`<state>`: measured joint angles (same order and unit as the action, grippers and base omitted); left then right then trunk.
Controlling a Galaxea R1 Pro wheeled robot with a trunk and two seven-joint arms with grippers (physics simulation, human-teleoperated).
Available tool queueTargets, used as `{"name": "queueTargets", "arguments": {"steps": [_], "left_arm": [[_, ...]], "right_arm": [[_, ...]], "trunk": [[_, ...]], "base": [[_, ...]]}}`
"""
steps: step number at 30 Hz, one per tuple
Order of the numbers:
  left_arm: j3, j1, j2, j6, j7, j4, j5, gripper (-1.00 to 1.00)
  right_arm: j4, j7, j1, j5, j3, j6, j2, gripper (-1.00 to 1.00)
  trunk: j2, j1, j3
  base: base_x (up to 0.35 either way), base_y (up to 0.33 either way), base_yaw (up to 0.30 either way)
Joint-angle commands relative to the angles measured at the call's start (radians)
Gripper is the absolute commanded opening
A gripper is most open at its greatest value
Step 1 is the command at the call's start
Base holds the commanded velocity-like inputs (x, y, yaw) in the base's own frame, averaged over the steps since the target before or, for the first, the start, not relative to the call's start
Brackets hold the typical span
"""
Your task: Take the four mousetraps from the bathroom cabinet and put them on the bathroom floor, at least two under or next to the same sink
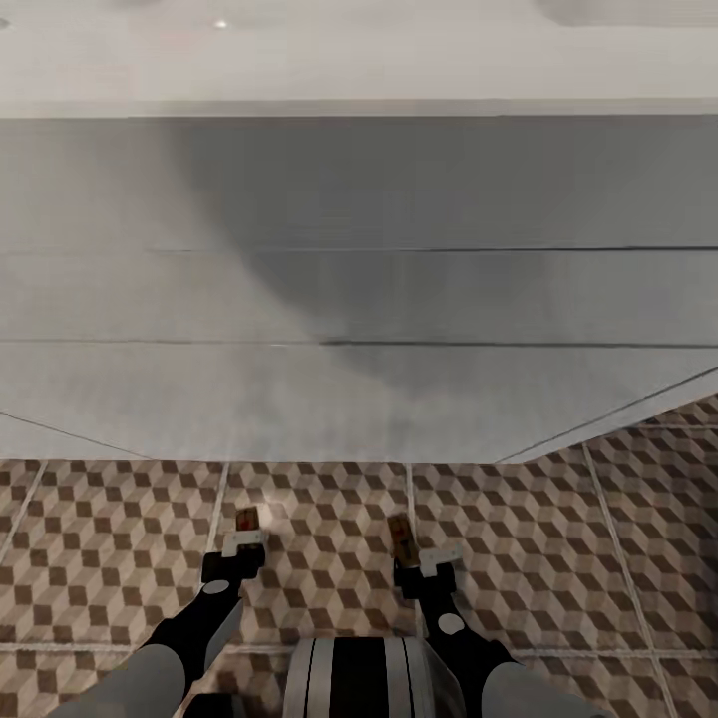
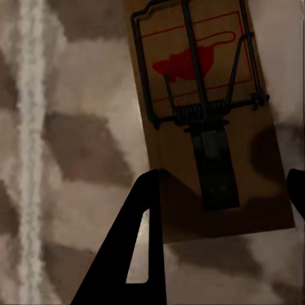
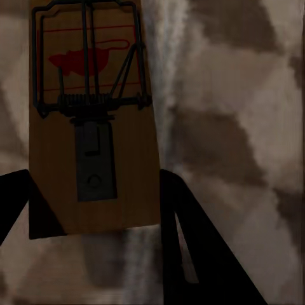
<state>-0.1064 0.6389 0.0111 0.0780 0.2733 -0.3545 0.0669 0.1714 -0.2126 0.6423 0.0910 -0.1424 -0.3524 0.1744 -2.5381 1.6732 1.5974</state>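
- mousetraps: two in view, one in each gripper, both held above the bathroom floor (image 1: 120, 538) in front of the bathroom sink (image 1: 359, 299).
- left gripper (image 1: 245, 543): fingers closed on the near end of the left mousetrap (image 1: 246, 520); in the left wrist view the left mousetrap (image 2: 203, 114) sits between the dark fingers (image 2: 136, 241), its wire spring and red mouse print facing the camera.
- right gripper (image 1: 424, 560): fingers closed on the near end of the right mousetrap (image 1: 401, 538); in the right wrist view the right mousetrap (image 3: 92, 121) is clamped at both long edges by the fingers (image 3: 184, 235).
- bathroom sink: its long plain white front spans the head view, shaded grey, with its lower edge above the tiles just ahead of both grippers.
- bathroom floor: cube-pattern tiles with pale grout lines lie beneath both traps; whether either trap touches the tiles cannot be told.
- robot trunk (image 1: 359, 678): visible at the lower middle of the head view, between the two arms.
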Motion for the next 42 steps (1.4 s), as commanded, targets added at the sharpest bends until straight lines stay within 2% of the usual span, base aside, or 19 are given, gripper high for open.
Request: {"name": "queueTargets", "arguments": {"steps": [1,8,35,42], "left_arm": [[-0.01,0.001,-0.001,0.003,0.007,0.002,0.01,-1.0],[-0.009,0.001,0.0,0.005,0.007,0.001,0.01,-1.0],[-0.01,0.0,0.001,-0.009,0.007,-0.012,0.011,-1.0],[-0.01,0.002,0.01,-0.042,0.005,-0.029,0.011,-1.0]], "right_arm": [[-0.001,-0.014,0.001,0.007,-0.005,0.0,0.0,-1.0],[-0.001,-0.014,0.001,0.007,-0.006,0.0,0.0,-1.0],[0.018,-0.016,0.004,0.005,-0.005,0.005,0.0,-1.0],[0.023,-0.016,0.063,-0.023,-0.004,0.016,0.0,-1.0]], "trunk": [[0.0,0.001,0.0],[0.0,0.001,0.0],[0.0,0.001,0.0],[0.0,0.001,0.0]], "base": [[0.322,0.0,0.0],[0.145,0.0,0.0],[0.003,0.0,0.0],[0.0,0.0,0.0]]}}
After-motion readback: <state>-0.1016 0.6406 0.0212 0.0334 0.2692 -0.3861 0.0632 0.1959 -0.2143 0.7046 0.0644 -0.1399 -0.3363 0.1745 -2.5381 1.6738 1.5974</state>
